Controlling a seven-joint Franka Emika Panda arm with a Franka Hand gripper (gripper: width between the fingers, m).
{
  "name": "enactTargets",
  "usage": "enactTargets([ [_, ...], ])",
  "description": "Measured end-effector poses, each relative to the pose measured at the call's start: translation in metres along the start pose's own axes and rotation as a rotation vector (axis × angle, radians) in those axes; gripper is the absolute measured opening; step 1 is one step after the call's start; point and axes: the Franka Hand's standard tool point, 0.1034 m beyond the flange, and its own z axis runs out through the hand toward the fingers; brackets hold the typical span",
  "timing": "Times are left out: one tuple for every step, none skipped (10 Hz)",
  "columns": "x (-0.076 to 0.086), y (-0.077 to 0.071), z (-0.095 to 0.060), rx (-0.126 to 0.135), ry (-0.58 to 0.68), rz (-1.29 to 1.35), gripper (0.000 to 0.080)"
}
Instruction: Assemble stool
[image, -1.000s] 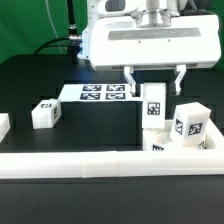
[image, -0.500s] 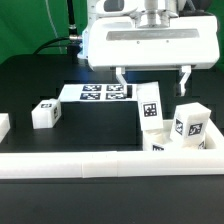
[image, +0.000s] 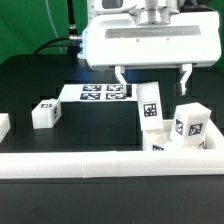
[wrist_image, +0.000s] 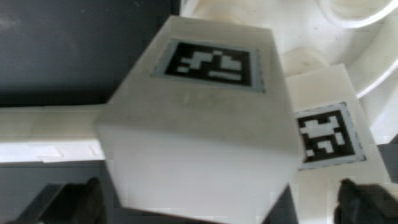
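Observation:
A chunky white stool leg (image: 151, 105) with a square tag stands upright, slightly tilted, at the exterior view's right. My gripper (image: 152, 77) hangs just above it, open, with a finger on each side and clear of it. In the wrist view the same leg (wrist_image: 192, 110) fills the middle, and the gripper (wrist_image: 217, 203) has its dark fingertips (wrist_image: 71, 200) wide apart on either side. A second leg (image: 190, 123) stands close beside it and also shows in the wrist view (wrist_image: 326, 135). A third leg (image: 45, 113) lies at the left. White seat parts (image: 160, 147) are mostly hidden behind the rail.
A long white rail (image: 100, 162) runs across the front, with a raised end (image: 214, 150) at the right. The marker board (image: 98, 93) lies flat behind the legs. Another white piece (image: 3, 124) sits at the exterior view's far left edge.
The fingers have spread apart from the leg's sides and let it go. The leg stays standing, leaning slightly more.

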Motion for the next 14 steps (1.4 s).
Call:
enactTargets([
  [0.000,-0.001,0.000,0.001,-0.011,0.000,0.0649],
  [-0.002,0.001,0.002,0.000,-0.017,0.001,0.0649],
  [-0.010,0.006,0.005,-0.003,-0.080,0.011,0.0649],
  [-0.013,0.007,0.006,0.006,-0.190,0.021,0.0649],
  [-0.009,0.005,0.005,0.012,-0.246,0.025,0.0649],
  [-0.011,0.004,0.006,0.016,-0.285,0.026,0.0649],
  [-0.012,0.001,0.004,0.023,-0.356,0.027,0.0649],
  [-0.008,-0.001,0.004,0.025,-0.348,0.026,0.0649],
  [-0.008,-0.001,0.004,0.025,-0.345,0.022,0.0649],
  [-0.006,0.000,0.004,0.028,-0.343,0.010,0.0549],
  [-0.006,0.000,0.004,0.030,-0.342,-0.003,0.0549],
  [-0.006,0.000,0.004,0.030,-0.342,-0.003,0.0350],
  [-0.006,0.000,0.004,0.030,-0.341,-0.001,0.0338],
  [-0.006,0.000,0.004,0.027,-0.341,0.016,0.0338],
])
